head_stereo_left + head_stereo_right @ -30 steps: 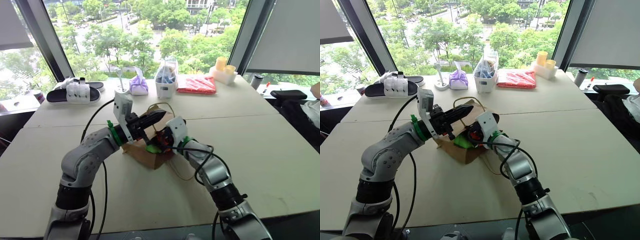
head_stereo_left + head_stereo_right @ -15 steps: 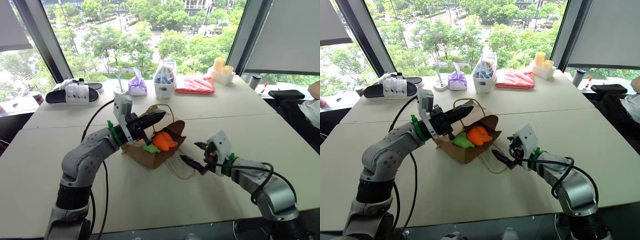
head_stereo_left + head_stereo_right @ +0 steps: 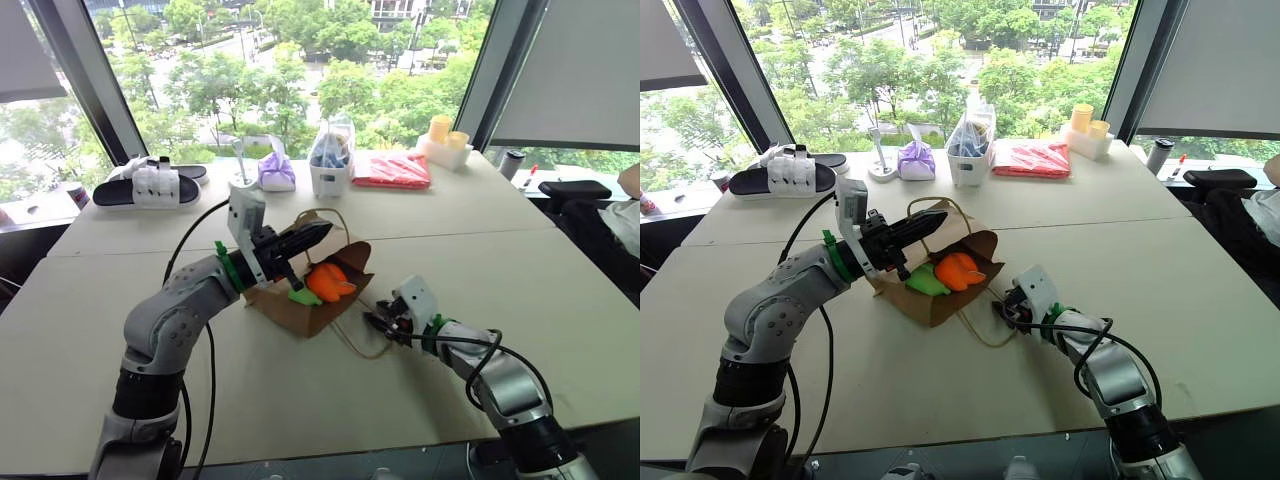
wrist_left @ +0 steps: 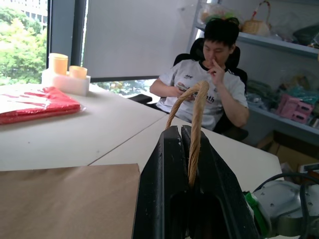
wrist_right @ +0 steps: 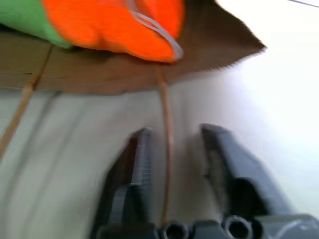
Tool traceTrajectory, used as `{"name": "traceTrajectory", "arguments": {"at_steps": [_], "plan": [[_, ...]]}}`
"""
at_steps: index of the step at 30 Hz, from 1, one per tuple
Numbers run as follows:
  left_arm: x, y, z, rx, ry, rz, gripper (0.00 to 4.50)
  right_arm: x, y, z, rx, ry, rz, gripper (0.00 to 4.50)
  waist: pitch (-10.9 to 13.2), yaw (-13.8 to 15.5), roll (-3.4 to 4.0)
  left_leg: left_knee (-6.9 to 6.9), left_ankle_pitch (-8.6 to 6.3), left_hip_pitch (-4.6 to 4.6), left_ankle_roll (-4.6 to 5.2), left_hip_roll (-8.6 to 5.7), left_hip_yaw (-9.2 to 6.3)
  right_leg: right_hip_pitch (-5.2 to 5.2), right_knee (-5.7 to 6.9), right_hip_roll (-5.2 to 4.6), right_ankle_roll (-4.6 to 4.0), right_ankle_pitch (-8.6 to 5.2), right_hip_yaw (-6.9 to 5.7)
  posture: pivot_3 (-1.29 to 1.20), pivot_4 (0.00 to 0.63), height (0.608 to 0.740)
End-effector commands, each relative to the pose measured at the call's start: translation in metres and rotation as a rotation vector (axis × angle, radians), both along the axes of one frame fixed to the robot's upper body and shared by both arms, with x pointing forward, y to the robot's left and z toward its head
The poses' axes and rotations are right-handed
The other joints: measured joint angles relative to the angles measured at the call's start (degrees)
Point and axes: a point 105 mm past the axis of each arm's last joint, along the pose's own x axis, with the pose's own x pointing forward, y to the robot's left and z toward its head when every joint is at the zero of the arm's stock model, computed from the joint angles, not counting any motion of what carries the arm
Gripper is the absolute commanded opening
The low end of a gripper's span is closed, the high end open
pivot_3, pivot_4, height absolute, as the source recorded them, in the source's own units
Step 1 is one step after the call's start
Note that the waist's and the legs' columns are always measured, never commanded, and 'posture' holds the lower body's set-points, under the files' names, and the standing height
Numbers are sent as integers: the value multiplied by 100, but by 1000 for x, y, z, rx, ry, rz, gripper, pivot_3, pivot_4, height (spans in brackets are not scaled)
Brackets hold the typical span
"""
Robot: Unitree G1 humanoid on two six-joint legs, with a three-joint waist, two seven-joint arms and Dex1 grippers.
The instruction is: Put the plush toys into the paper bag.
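Observation:
The brown paper bag (image 3: 290,306) lies on its side, mouth toward my right arm. The orange plush toy (image 3: 325,281) and the green plush toy (image 3: 303,296) rest in that mouth, and both show large in the right wrist view, orange toy (image 5: 114,25), green toy (image 5: 30,20). My left gripper (image 3: 318,232) is shut on the bag's upper beige handle (image 4: 195,124), holding it up. Low over the table by the mouth, my right gripper (image 3: 372,322) has its fingers (image 5: 134,169) apart, with a strand of the lower handle (image 5: 167,124) between them.
Along the far edge by the window stand black-and-white slippers (image 3: 150,183), a purple pouch (image 3: 277,172), a clear bag in a white tub (image 3: 332,160), a red packet (image 3: 393,170) and yellow cups (image 3: 447,135). A person (image 4: 209,94) sits at the right.
My right gripper left the orange toy in the bag's mouth, drew back to the right, then came down to the table by the lower handle, fingers narrowing. The left arm stayed still.

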Motion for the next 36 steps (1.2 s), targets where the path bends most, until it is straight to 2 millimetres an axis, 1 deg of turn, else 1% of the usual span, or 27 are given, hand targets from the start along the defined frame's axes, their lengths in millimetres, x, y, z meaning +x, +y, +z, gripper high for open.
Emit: {"name": "traceTrajectory", "arguments": {"at_steps": [1, 3, 4, 5, 8, 10, 13, 15, 16, 19, 22, 25, 27, 29, 30, 32, 33, 34, 35, 36], "plan": [[-5, 2, 14, -24, -63, 4, 0, 3, -4, 7, -65, -44, 12, 43, 0, 8, 0, 1, 0, 0, 0, 0, 0, 1, 0, 0, 0, 0, 0, 0, 150, 740], [-5, 2, 15, -27, -64, 6, 0, 1, 1, 19, -34, -54, 31, 43, 0, 10, 0, 3, 0, 0, 0, -2, 0, 3, -1, 0, 0, 0, 0, 0, 150, 740], [-5, 2, 16, -29, -65, 7, 0, 1, 2, 32, -7, -67, 37, 43, 0, 8, 0, 3, 0, 0, 0, -2, -1, 3, -1, 0, 0, 0, 0, 0, 150, 740], [-5, 2, 16, -30, -65, 8, 0, 1, 3, 44, 16, -83, 48, 43, 0, 5, 0, 2, 0, 0, 0, -2, -2, 3, -1, 0, 0, 0, 0, 0, 150, 740], [-4, 4, 20, -39, -72, 12, 0, -4, 5, 97, 88, -163, 114, 43, 1, -5, 1, 1, 0, -4, 0, -1, -5, -2, -2, 0, 0, 0, 0, 0, 150, 740], [-4, 5, 25, -46, -82, 19, 0, -8, 5, 129, 106, -214, 160, 43, 1, 0, 1, 1, 0, -5, 1, -1, -13, -4, -1, 0, 0, 0, 0, 0, 150, 740], [-1, 8, 37, -73, -95, 46, 0, -13, 1, 168, 106, -288, 218, 43, 1, 15, 0, -1, -1, -6, 2, -1, -12, -1, -5, 0, 0, 0, -7, 0, 150, 740], [1, 9, 42, -95, -93, 61, 0, -14, 0, 181, 99, -308, 239, 43, 1, 21, 0, 0, -2, -9, 3, -1, -13, 2, -12, 0, 0, 0, -11, 0, 150, 740], [2, 10, 43, -102, -88, 71, 0, -13, -1, 185, 97, -311, 243, 43, 0, 20, -2, 0, -2, -10, 4, -1, -12, 2, -14, -1, 0, 0, -11, 0, 150, 740], [7, 8, 38, -99, -57, 89, 0, -9, -4, 184, 82, -300, 250, 43, 0, 11, -2, 1, -2, -10, 4, -1, -6, 3, -17, -2, 0, 0, -10, 0, 150, 740], [12, 6, 23, -77, -18, 112, 0, 1, -13, 171, 56, -269, 219, 43, 1, 9, -2, 1, -2, -11, 3, -1, -3, 0, -17, -3, 1, 0, -9, 0, 150, 740], [15, 6, 17, -73, 4, 121, 0, 4, -16, 168, 68, -254, 214, 43, 1, 9, -2, 1, -1, -11, 2, -1, -2, 0, -16, -3, 0, 0, -8, 0, 150, 740], [21, 8, -1, -31, 34, 147, 0, 9, -23, 157, 40, -235, 185, 43, 1, 9, -2, 1, 0, -11, 0, -1, -2, -1, -15, -3, 0, 0, -8, 0, 150, 740], [24, 12, -15, 0, 68, 157, 0, 10, -27, 150, 28, -223, 173, 43, 0, 9, -2, 1, 1, -11, -1, -1, -1, -1, -15, -3, 0, 0, -8, 0, 150, 740], [22, 14, -18, 12, 74, 151, 0, 9, -27, 151, 31, -225, 170, 43, 0, 2, -2, 1, 1, -10, -2, -1, -1, -1, -15, -3, 0, 0, -7, 0, 150, 740], [17, 18, -17, 18, 86, 131, 0, 6, -24, 156, 47, -235, 187, 43, 1, -3, -2, 0, 1, -11, -1, -1, 0, -5, -14, -3, 0, 0, -6, 0, 150, 740], [13, 19, -16, 22, 86, 111, 0, 4, -23, 159, 55, -242, 197, 445, 1, 2, -2, 0, 0, -13, 0, 0, 0, -8, -12, -3, 0, 0, -5, 0, 150, 740], [8, 20, -14, 26, 89, 86, 415, 0, -21, 163, 64, -246, 219, 622, 1, 3, -2, 0, -1, -14, 1, 0, -3, -8, -12, -3, 0, 0, -6, 0, 150, 740], [4, 20, -12, 31, 89, 62, 555, -4, -19, 167, 70, -250, 239, 895, 2, 4, -1, 0, -1, -14, 2, 0, -3, -8, -12, -3, 0, 0, -6, 0, 150, 740], [0, 20, -11, 36, 92, 42, 856, -7, -18, 171, 75, -254, 253, 1328, 2, 3, -1, 1, -2, -16, 3, 0, -3, -8, -12, -3, 0, 0, -5, 0, 150, 740]]}}
